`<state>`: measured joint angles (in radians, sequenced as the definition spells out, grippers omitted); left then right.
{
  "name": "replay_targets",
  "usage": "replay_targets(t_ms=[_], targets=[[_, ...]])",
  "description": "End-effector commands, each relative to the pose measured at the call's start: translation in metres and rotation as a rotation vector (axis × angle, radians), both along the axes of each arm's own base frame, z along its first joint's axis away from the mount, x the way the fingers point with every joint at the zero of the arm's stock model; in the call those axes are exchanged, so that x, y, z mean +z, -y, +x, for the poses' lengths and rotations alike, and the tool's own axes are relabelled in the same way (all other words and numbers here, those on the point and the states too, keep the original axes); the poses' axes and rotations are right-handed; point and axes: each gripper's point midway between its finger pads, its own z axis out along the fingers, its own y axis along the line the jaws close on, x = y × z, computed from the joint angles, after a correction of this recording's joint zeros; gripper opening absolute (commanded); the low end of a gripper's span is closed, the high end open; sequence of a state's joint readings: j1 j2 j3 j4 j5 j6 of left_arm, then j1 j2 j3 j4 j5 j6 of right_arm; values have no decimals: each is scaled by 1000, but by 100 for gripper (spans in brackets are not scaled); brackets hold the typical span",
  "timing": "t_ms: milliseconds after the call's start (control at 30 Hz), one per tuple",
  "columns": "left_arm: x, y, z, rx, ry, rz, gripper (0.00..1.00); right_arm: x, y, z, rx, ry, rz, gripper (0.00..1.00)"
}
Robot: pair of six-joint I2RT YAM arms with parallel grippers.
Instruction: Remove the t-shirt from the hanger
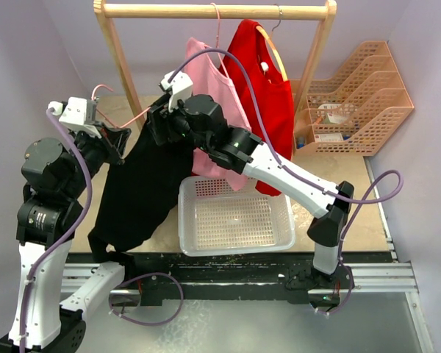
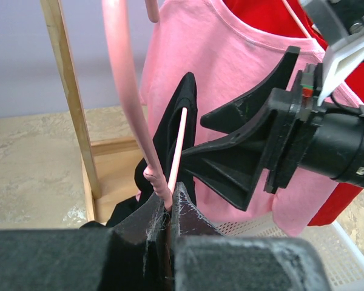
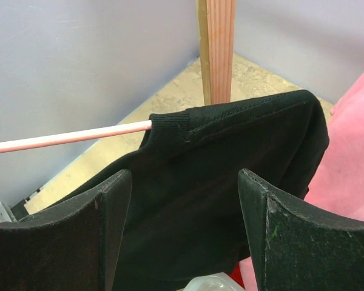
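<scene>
The black t-shirt [image 1: 140, 191] hangs on a thin pink hanger [image 1: 125, 120] off the rack, at the left. My left gripper [image 1: 120, 144] is shut on the hanger's twisted neck; the left wrist view shows the gripper [image 2: 168, 205] pinching the hanger [image 2: 128, 103], with the shirt [image 2: 181, 118] behind it. My right gripper [image 1: 156, 122] is open at the shirt's shoulder. In the right wrist view the right gripper [image 3: 185, 203] straddles the black cloth [image 3: 218, 151] without closing, and the hanger's arm [image 3: 67, 138] pokes out of the collar.
A pink shirt [image 1: 213, 81] and a red shirt [image 1: 268, 81] hang on the wooden rail [image 1: 169, 10]. A white perforated basket [image 1: 182, 220] sits below them. Orange file trays [image 1: 360, 103] stand at the back right. The rack's post [image 3: 217, 48] is just behind the black shirt.
</scene>
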<state>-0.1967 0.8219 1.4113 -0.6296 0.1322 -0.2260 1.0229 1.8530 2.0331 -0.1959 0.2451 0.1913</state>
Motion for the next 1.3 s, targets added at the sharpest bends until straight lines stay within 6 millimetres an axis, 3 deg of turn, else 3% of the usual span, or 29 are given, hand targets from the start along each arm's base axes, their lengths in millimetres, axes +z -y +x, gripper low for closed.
replay_targets(t_ms=[0,400,833,1267], targets=[[25,2,-2,-13,91,-38,0,47,2,-2,-21,53,132,73],[14,2,2,-7,71,-34,0,67,18,-12,-28,58,215,73],[18,3,-3,-18,82,-40,0,49,-1,2,-46,32,204,72],[20,8,-7,-48,89,-55,0,35,12,19,-167,54,160,65]])
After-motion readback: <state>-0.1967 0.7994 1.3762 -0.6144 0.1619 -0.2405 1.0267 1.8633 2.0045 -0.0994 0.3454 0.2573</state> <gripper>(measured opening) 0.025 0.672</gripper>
